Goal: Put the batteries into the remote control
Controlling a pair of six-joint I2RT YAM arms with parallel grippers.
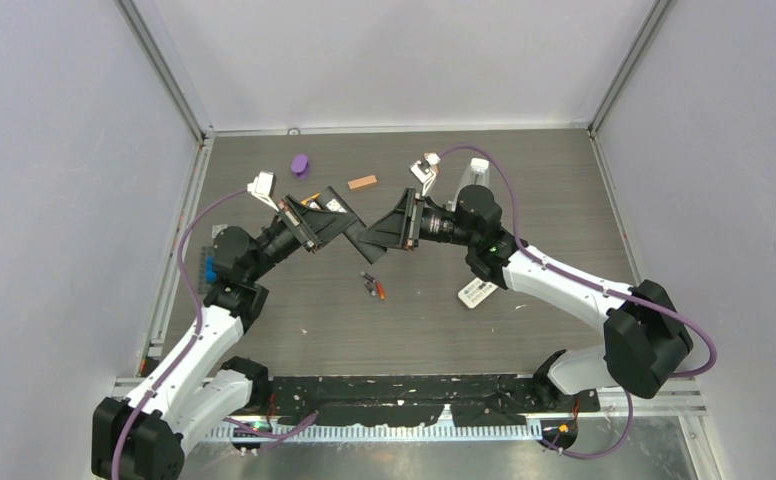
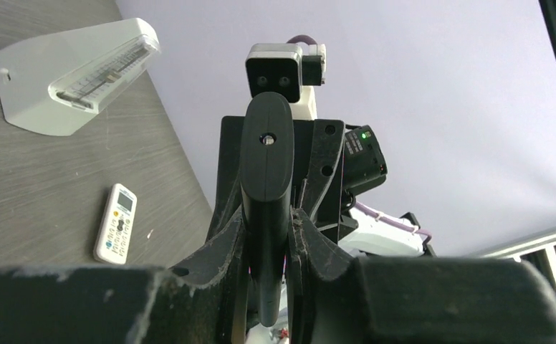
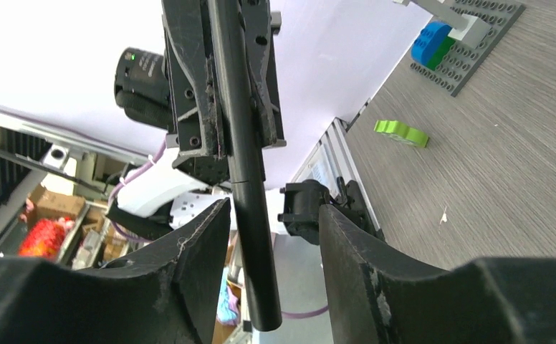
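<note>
A black remote control [image 1: 365, 241] hangs above the table's middle, between the two arms. My left gripper [image 2: 268, 223] is shut on it, both fingers pressed against its sides, and the remote [image 2: 266, 161] sticks out past them. My right gripper [image 3: 271, 215] is open around the remote's other end [image 3: 250, 215], with a gap on each side. Under the arms, the batteries [image 1: 372, 286], dark and red-orange, lie loose on the table. In the top view the left gripper [image 1: 347, 230] and right gripper [image 1: 382, 238] almost meet.
A white remote with a display [image 1: 477, 293] lies near the right arm, also in the left wrist view [image 2: 115, 223]. A white wedge-shaped object [image 2: 74, 75] stands at the back. A purple piece [image 1: 300, 164] and an orange block [image 1: 362, 182] lie far back. A green piece [image 3: 401, 132] and a brick plate [image 3: 468, 43] are on the left.
</note>
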